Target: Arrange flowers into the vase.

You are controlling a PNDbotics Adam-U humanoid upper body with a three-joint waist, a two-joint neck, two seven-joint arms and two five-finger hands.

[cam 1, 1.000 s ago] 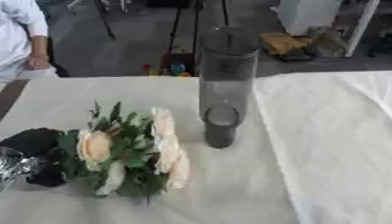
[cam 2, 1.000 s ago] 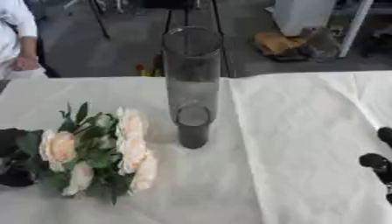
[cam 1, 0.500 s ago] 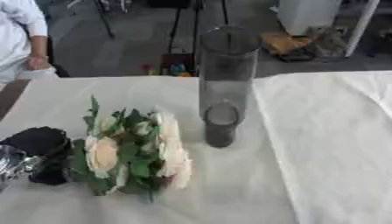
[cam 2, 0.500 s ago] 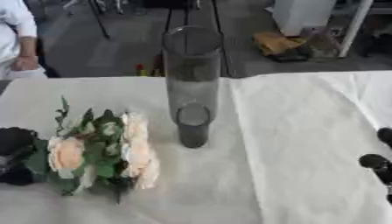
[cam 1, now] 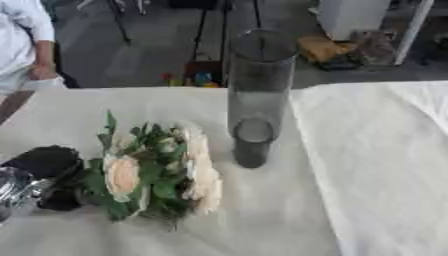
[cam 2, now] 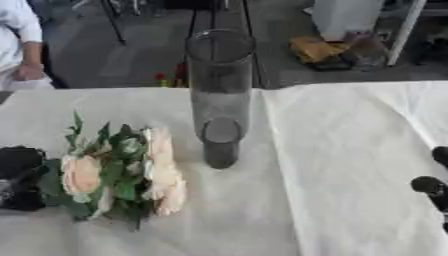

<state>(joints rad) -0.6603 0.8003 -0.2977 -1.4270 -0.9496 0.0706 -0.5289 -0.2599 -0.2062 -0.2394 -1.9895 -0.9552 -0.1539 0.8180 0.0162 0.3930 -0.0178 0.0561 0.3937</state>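
Left hand [cam 1: 48, 170] has its fingers wrapped around the flowers [cam 1: 153, 172] and the bunch still lies on the table, so lifting hasn't started; vase [cam 1: 255, 95] stands empty off to its right.

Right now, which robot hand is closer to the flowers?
Left. The left hand is right at the flowers, touching their left side. The right hand sits far off at the table's right edge, past the vase.
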